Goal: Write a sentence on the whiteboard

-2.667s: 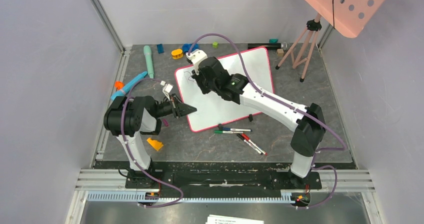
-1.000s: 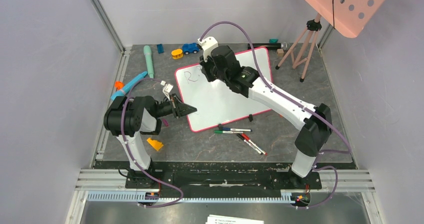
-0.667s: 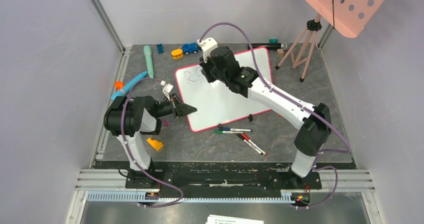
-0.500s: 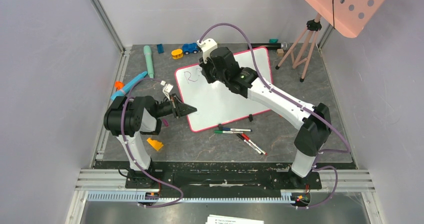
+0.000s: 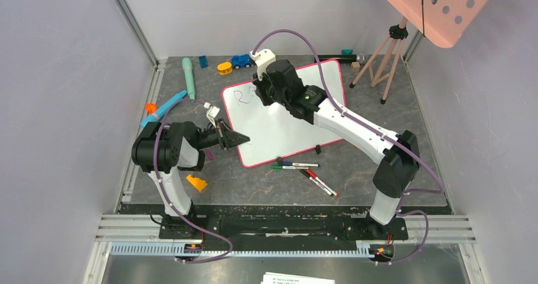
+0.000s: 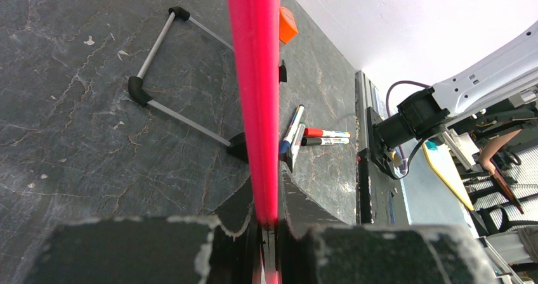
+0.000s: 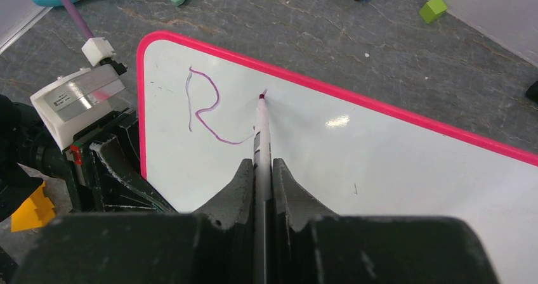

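here the outstretched right pincer [image 7: 263,167] clamps a marker [image 7: 261,127], seemingly touching the whiteboard [image 7: 387,170]; left pincer [image 6: 267,215] grips its rim [image 6: 254,75].

White arm links [image 5: 349,124], black joints [image 5: 394,163], purple cables [image 5: 295,32]; left claw [image 5: 243,139] black, edges scuffed.

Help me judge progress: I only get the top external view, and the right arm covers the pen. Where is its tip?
Observer: The marker tip appears to rest on the whiteboard, just right of a complete purple "R".
Operator: Is it actually held?
Observer: Yes, the right tool is shut on its barrel, which runs straight out between the fingers.
Operator: And the board?
Observer: The left tool pinches its pink rim, seen edge-on.
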You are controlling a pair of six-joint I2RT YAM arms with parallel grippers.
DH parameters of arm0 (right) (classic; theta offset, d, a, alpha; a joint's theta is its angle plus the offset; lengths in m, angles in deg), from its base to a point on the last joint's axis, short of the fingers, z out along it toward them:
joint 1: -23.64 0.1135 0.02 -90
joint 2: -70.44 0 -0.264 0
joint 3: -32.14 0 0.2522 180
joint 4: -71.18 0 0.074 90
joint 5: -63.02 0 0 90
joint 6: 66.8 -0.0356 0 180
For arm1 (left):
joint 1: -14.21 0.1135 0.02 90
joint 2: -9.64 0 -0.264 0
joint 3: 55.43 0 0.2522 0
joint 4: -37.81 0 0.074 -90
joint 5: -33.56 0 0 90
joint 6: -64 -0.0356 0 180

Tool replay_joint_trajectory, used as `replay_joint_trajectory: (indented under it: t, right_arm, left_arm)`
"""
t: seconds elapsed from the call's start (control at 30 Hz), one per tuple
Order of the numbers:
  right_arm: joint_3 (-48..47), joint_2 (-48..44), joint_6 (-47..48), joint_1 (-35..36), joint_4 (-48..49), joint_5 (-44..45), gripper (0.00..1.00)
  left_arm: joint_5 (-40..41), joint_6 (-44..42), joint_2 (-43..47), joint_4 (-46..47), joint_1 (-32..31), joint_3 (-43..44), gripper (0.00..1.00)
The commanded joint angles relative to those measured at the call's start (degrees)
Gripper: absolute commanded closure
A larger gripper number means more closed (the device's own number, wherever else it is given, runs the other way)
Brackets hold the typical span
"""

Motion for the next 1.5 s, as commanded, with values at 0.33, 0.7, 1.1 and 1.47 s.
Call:
replay_joint_trajectory:
  t: [0.33, 0.7, 1.1, 1.47]
  right_arm:
    - [-0.3, 0.4, -0.6, -0.3, 0.9, -1.4, 1.0]
    - [-0.4, 0.1, -1.8, -0.5, -0.2, 3.2, 1.0]
    - [7.2, -7.8, 0.9, -0.5, 8.2, 0.3, 1.0]
    - [9.4, -8.1, 1.0, -0.5, 7.9, -2.0, 1.0]
  left_arm:
    - [-3.7, -5.0, -0.8, 3.1, -1.5, -0.5, 0.98]
    - [-3.7, -5.0, -0.9, 3.1, -1.6, -0.5, 0.98]
    - [-3.7, -4.8, -1.2, 3.1, -1.5, -0.2, 0.97]
    - [-3.7, -4.8, -1.1, 3.1, -1.5, -0.3, 0.98]
